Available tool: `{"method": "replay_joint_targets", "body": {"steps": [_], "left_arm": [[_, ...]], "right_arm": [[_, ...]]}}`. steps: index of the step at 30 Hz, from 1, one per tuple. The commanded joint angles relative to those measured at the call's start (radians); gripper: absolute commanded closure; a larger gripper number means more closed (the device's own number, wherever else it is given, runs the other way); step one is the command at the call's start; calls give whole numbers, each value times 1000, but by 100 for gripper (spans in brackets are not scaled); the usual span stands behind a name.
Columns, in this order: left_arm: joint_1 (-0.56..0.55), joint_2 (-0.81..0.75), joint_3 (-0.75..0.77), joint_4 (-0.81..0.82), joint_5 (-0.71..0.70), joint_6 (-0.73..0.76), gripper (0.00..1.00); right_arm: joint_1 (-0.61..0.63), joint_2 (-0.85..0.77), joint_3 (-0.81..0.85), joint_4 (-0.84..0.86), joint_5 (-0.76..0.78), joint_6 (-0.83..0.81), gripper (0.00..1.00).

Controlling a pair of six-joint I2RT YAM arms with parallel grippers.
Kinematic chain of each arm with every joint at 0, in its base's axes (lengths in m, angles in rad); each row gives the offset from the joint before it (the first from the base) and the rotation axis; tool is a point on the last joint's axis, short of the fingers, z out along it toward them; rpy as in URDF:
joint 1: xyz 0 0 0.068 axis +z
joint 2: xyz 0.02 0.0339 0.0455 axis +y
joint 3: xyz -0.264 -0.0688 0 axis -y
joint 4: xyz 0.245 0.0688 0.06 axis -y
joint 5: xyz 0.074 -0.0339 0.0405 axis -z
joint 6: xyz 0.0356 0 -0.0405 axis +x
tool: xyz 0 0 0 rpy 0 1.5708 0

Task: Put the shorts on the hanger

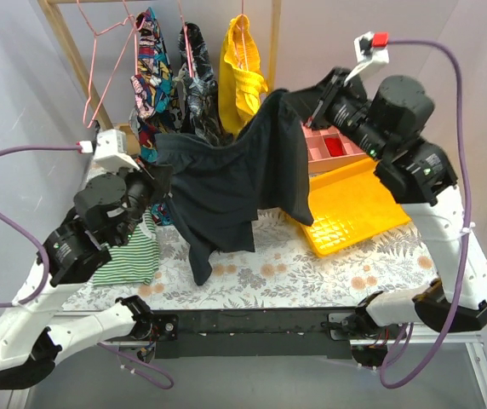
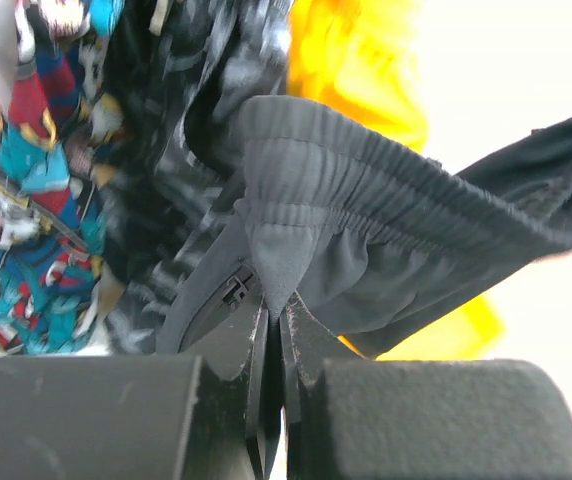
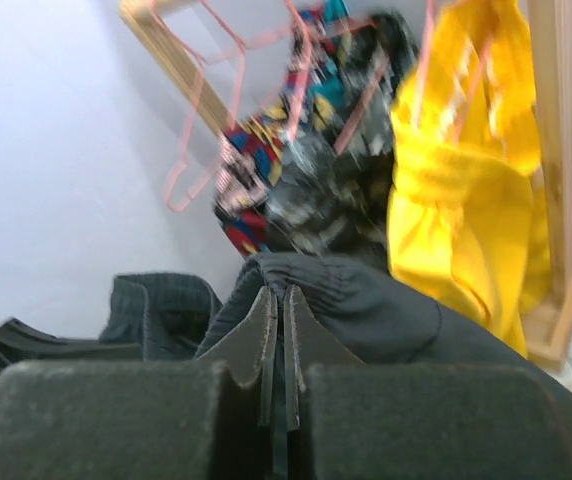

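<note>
While the left tool [image 2: 274,335] and right tool [image 3: 276,330] each pinch the shorts [image 1: 226,183] at the waistband, stretching toward the hanger [image 1: 91,77] could slip cloth from either grip.

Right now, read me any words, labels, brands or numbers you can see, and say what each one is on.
None can be read.
The multicoloured printed garment bears pattern only, no letters.
The shorts show no label.
The yellow crate shows no marking.
A small raised mark low in the left wrist view is too blurred to read.
</note>
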Motion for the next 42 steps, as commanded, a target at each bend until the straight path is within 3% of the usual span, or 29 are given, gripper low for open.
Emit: {"method": "replay_joint_targets", "body": {"steps": [1, 3, 5, 6, 9, 10, 13, 14, 15, 17, 18, 21, 25, 30, 32, 37, 38, 40, 41, 42], "left_arm": [[4, -19, -119, -38, -4, -37, 100], [4, -37, -183, -43, 13, -118, 100], [4, -78, -349, -14, 75, -249, 100], [4, -94, -421, 0, 100, -302, 100], [4, -154, -702, 126, 227, -492, 100], [4, -163, -810, 150, 249, -537, 97], [4, -186, -924, 259, 335, -649, 85], [4, -189, -952, 278, 344, -664, 78], [4, -192, -951, 272, 338, -666, 62], [4, -192, -893, 216, 312, -643, 58], [4, -192, -865, 191, 277, -626, 54], [4, -197, -750, 96, 234, -559, 40], [4, -206, -603, -7, 191, -435, 26], [4, -183, -402, -32, 79, -263, 21], [4, -128, -267, 2, -63, -139, 20], [18, 58, -48, 213, -226, 171, 20], [72, 96, 23, 230, -208, 203, 20], [212, 209, 98, 211, 26, 233, 18], [416, 255, 197, 185, 128, 215, 18], [518, 349, 244, 157, 368, 167, 23]], "right_arm": [[-1, -91, -297, 92, -11, 29, 99], [-1, -174, -525, 107, 11, 27, 99], [-4, -296, -714, 193, 36, 33, 99], [-4, -334, -908, 219, 33, 42, 99], [-4, -436, -1139, 296, 4, 79, 99], [-4, -452, -1280, 314, -11, 93, 99], [-5, -490, -1440, 376, -34, 110, 99], [-5, -506, -1454, 373, -33, 111, 99], [-4, -513, -1462, 346, -24, 107, 99], [-4, -548, -1467, 312, 4, 85, 90], [-5, -559, -1462, 272, 22, 81, 76], [-4, -585, -1424, 206, 68, 56, 62], [-4, -592, -1359, 160, 82, 29, 52], [-5, -595, -1309, 147, 91, -10, 44], [-4, -579, -1300, 155, 90, -20, 43], [-5, -515, -1271, 181, 10, -45, 42], [-4, -507, -1266, 181, -2, -51, 42], [-4, -498, -1264, 183, -11, -68, 42], [-4, -497, -1264, 183, -11, -74, 42], [-4, -497, -1266, 187, -15, -82, 42]]}}
